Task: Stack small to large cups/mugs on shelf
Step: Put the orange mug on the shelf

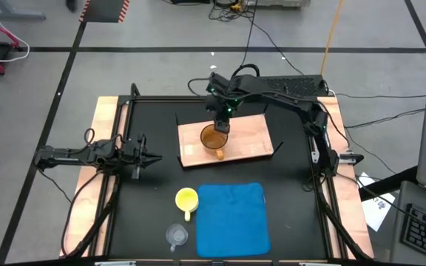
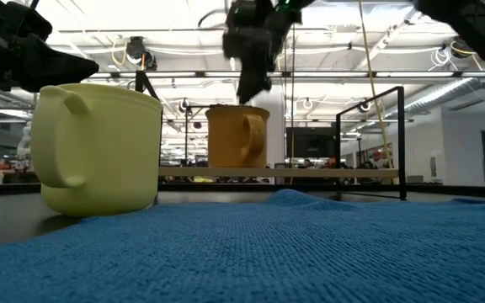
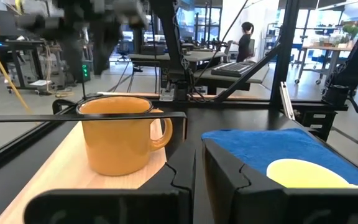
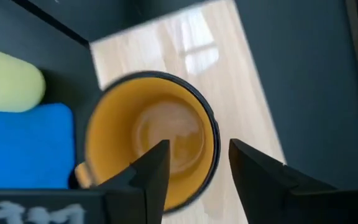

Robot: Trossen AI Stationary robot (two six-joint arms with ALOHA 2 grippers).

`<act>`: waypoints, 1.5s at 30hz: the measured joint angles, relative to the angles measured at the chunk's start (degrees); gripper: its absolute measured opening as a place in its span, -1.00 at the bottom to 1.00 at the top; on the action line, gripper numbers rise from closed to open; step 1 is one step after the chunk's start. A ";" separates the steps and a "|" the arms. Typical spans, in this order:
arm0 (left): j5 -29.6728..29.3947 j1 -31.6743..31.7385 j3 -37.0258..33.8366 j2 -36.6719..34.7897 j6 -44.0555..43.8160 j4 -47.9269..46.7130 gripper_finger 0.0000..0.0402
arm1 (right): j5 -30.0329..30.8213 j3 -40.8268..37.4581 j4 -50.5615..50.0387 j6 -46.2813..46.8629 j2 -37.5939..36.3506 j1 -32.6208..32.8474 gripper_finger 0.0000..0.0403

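Right gripper point(image 1: 221, 125) open above amber mug point(image 1: 214, 139) rim, mug upright mid-shelf point(image 1: 254, 129), left gripper point(image 1: 140, 155) closed.

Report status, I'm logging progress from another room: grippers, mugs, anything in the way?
Right gripper open above amber mug, upright on shelf. Left gripper shut, parked at table's left. Yellow mug and clear cup unstacked beside blue mat.

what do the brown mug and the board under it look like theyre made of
Amber-brown mug: likely enamelled metal or glazed ceramic, since it is glossy with a thin dark rim.
Board: light wood, pale with faint grain, and its smooth finish reflects the ceiling lights.
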 joint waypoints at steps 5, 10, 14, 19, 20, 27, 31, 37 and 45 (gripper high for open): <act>-0.36 0.00 -0.02 0.00 1.26 0.04 -0.84 | -1.11 0.02 -2.54 -2.29 -7.65 0.11 -0.36; -0.38 0.00 -0.06 0.00 -0.34 0.42 -0.84 | -1.38 0.04 -2.86 -1.86 -15.45 0.82 -0.85; -0.39 0.00 -0.07 0.00 -0.34 0.50 -0.84 | -1.19 -3.17 -1.14 -0.66 -21.75 2.56 -0.95; -0.34 0.00 -0.11 0.00 -0.30 0.96 -0.84 | -1.05 -15.84 5.89 1.46 -31.12 6.54 -0.99; -0.34 0.00 -0.11 0.00 -0.30 1.19 -0.84 | -1.03 -18.87 7.54 2.10 -33.01 7.51 -0.99; -0.14 -0.02 -0.11 0.00 0.03 3.00 -0.84 | 3.57 -42.53 23.12 4.81 -49.80 14.33 -1.00; -0.08 -0.01 -0.11 0.00 0.01 3.10 -0.84 | 4.85 -55.08 30.45 7.61 -59.44 14.52 -1.00; 0.03 0.00 -0.11 0.00 -0.56 4.07 -0.84 | 4.79 -73.06 43.10 12.98 -70.55 15.19 -1.00; 0.03 -0.01 -0.11 0.00 -0.67 4.02 -0.84 | 4.79 -88.16 58.62 14.80 -76.59 18.02 -1.00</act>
